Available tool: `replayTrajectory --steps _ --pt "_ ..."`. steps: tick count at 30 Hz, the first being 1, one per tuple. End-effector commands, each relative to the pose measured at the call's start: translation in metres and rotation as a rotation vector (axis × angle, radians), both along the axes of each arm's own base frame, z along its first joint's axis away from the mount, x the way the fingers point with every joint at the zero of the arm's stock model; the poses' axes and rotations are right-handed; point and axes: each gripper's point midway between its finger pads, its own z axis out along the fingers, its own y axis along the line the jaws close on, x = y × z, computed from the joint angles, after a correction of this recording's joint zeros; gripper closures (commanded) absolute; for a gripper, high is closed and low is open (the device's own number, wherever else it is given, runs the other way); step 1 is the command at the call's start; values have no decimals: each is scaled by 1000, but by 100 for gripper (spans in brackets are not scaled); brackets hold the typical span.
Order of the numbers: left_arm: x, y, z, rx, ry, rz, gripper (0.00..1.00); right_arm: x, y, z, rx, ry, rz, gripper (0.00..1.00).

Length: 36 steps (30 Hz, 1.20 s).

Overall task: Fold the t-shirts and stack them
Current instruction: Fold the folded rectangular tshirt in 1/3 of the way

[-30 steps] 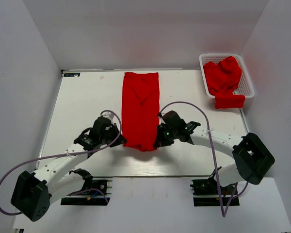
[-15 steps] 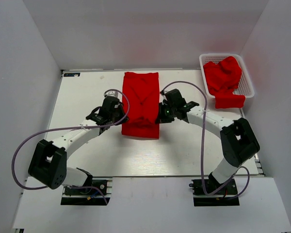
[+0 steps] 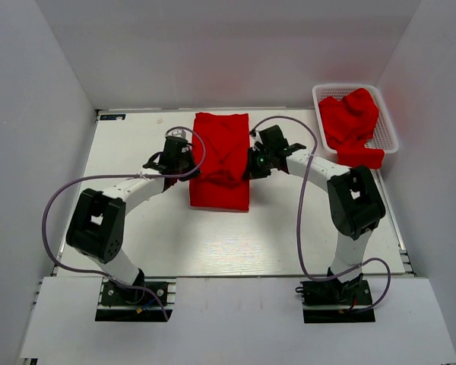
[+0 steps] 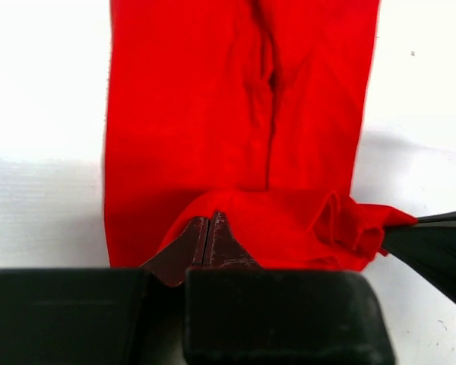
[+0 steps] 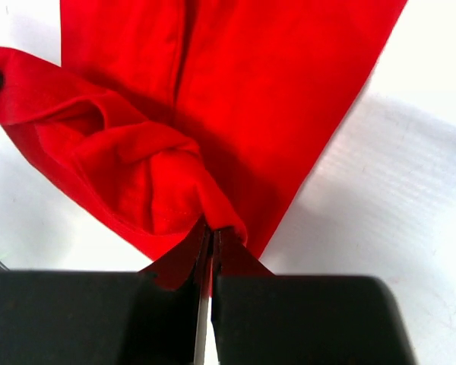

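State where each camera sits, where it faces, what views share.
Top external: above and behind, looking down on the bright red cloth t-shirt; left arm and right arm show.
Left wrist: on left arm, looking along its shut left pincer at the pinched t-shirt edge.
Right wrist: likewise, shut right pincer pinching the edge.
Shared: that t-shirt.

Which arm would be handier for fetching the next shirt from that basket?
Right. The white basket with its heaped t-shirts sits at the far right, nearer the right tool; the left tool is beyond the half-folded t-shirt. Both are shut on that shirt's edge for now.
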Motion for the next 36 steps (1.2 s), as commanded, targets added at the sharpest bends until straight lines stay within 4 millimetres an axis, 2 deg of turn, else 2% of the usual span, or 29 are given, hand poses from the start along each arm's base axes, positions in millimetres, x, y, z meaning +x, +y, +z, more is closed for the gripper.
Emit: replayTrajectory --steps 1,5,7,12,14,18,19,20,21,22,23,24,25,26,28,29,30,32,33,34,35,36 --pt "24 -2 24 -35 -80 -2 100 25 8 25 54 -75 6 100" --pt "34 4 27 -47 -97 12 100 37 7 21 61 -69 -6 100" --pt "38 9 18 -48 -81 21 100 39 7 15 66 -54 0 100" --pt "50 4 24 -64 -103 -11 100 51 10 18 88 -64 -6 100" --pt "54 5 11 -61 -74 -10 100 57 10 16 90 -61 -15 100" --pt "64 5 1 -61 -56 -8 100 70 12 12 110 -44 -35 99" --pt "70 9 0 -67 -52 10 100 72 13 0 109 -13 -40 95" --pt "78 7 8 -73 -72 10 85 79 10 -2 118 -2 -70 88" --pt "87 15 7 -59 -73 39 67 91 16 14 146 -26 -80 79" --pt "95 22 -2 -40 -50 65 57 97 17 19 168 -20 -101 66" --pt "112 25 14 -38 -73 84 51 109 16 20 205 2 -129 52" --pt "122 35 17 -28 -73 115 25 121 17 36 234 -26 -138 32" --pt "134 39 24 -31 -85 126 12 126 19 41 265 -18 -148 10" --pt "154 37 39 -47 -119 127 0 140 16 56 287 -48 -168 10" --pt "166 43 48 -44 -112 140 0 159 11 85 325 -112 -180 10" --pt "178 50 66 -43 -144 163 0 159 10 88 328 -115 -178 10" --pt "176 54 62 -41 -110 163 0 159 6 100 342 -134 -169 10" --pt "167 51 63 -38 -99 124 0 150 2 95 316 -138 -145 10" --pt "163 50 66 -32 -120 100 0 144 -2 115 308 -192 -132 10" --pt "146 52 63 -35 -107 93 0 128 -8 87 277 -135 -132 10" --pt "137 52 62 -31 -114 73 0 120 -12 94 267 -167 -110 10" --pt "127 52 60 -38 -109 62 0 107 -16 75 250 -126 -110 10"
